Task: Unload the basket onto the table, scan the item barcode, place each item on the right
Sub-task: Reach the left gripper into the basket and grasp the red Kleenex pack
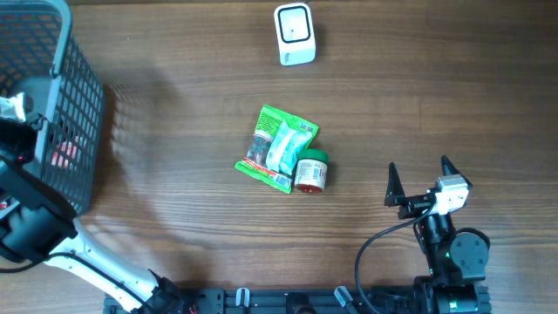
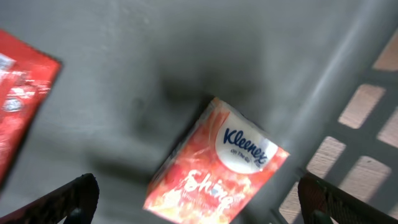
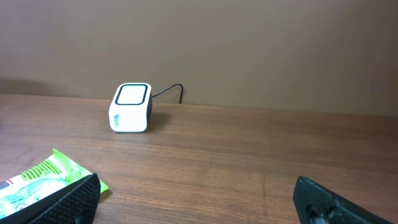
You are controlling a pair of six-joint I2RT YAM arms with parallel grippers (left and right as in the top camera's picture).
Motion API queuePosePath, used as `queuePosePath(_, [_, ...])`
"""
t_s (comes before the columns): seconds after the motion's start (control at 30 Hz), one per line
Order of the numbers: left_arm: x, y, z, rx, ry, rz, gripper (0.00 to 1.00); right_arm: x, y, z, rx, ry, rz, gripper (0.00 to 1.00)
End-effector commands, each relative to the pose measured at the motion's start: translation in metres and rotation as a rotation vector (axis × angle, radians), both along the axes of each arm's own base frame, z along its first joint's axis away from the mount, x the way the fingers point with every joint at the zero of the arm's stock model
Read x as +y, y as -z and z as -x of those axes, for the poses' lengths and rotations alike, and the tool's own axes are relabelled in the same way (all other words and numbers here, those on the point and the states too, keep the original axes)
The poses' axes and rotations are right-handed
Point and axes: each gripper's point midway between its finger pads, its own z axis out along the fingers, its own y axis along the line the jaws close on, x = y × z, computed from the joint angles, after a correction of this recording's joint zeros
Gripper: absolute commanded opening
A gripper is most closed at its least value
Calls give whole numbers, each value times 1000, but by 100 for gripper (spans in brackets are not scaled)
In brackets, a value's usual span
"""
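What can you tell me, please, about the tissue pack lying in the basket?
The tissue pack is a small soft block in a glossy orange-red patterned wrapper, with a white oval label reading Kleenex in blue. It lies label-up, turned diagonally, on the grey floor of the basket, close to its lattice wall. Nothing else touches it; a red packet lies apart.

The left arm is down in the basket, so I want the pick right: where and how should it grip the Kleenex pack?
Take the Kleenex pack across its two long edges, coming straight down. It lies flat, label up, skewed on the basket floor beside the wall, which probably blocks a sideways approach. The open jaws likely need a slight turn to square up.
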Motion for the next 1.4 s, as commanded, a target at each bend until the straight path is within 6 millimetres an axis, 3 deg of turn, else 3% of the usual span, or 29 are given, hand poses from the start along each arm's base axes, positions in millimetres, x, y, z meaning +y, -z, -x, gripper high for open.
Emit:
queuePosePath(0.0, [-5,23,8,44,36,1,100,1,-1,0,-7,-8,11,100])
queuePosePath(0.1, [-7,37,11,53,36,9,100,1,-1,0,-7,-8,11,100])
queuePosePath(0.27, [-3,41,7,33,24,-9,100,1,-1,0,-7,-8,11,100])
queuePosePath(0.33, [-1,41,6,28,22,-19,92,1,-1,0,-7,-8,11,100])
queuePosePath(0.4, [5,41,7,40,0,-42,91,1,-1,0,-7,-8,11,100])
queuePosePath(0.5, [29,42,18,97,-180,-135,90,1,-1,0,-7,-8,11,100])
queuePosePath(0.57, [34,41,19,94,-259,-136,97,1,-1,0,-7,-8,11,100])
queuePosePath(0.93, [30,38,15,61,-265,-100,100,1,-1,0,-7,-8,11,100])
queuePosePath(1.17, [32,19,7,1,-264,-114,100,1,-1,0,-7,-8,11,100])
queuePosePath(1.37, [17,16,-8,-76,-245,-20,100,1,-1,0,-7,-8,11,100])
